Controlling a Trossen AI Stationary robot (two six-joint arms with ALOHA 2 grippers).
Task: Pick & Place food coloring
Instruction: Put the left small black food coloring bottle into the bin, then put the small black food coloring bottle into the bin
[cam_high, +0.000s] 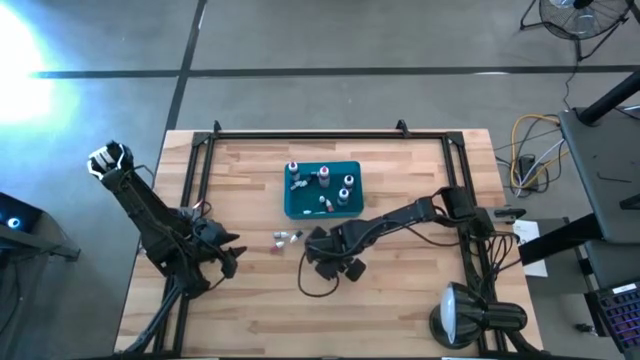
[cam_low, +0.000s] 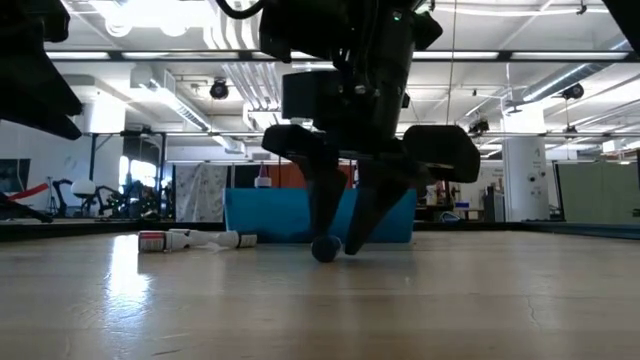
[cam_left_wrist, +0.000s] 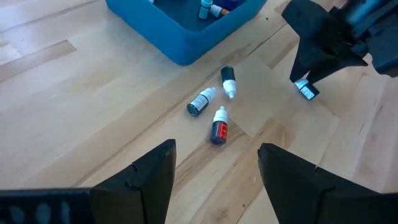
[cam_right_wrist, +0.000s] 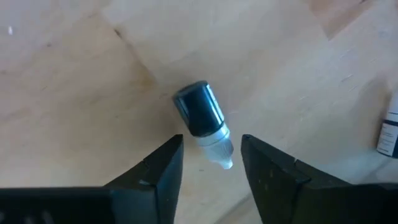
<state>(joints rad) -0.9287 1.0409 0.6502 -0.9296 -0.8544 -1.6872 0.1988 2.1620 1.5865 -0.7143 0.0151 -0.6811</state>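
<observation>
A dark blue food coloring bottle (cam_right_wrist: 200, 111) lies on its side on the wood, white dropper end (cam_right_wrist: 219, 149) toward my right gripper (cam_right_wrist: 211, 163). That gripper is open and low over the table, its fingers standing on either side of the dropper end with gaps showing; in the low view it (cam_low: 338, 243) reaches down to the bottle (cam_low: 325, 249). Three more bottles (cam_left_wrist: 214, 106) lie loose just to the left, red, dark and teal-bodied (cam_high: 285, 238). My left gripper (cam_left_wrist: 214, 180) is open and hovers short of them (cam_high: 228, 252). Several bottles stand in the teal bin (cam_high: 292, 207).
The teal bin (cam_left_wrist: 174, 43) sits just beyond the loose bottles toward the far edge. A black cable (cam_high: 312, 287) loops on the table below my right gripper. Black frame rails (cam_high: 300, 134) run along the far and side edges. A round lamp-like head (cam_high: 458, 315) sits at the near right corner.
</observation>
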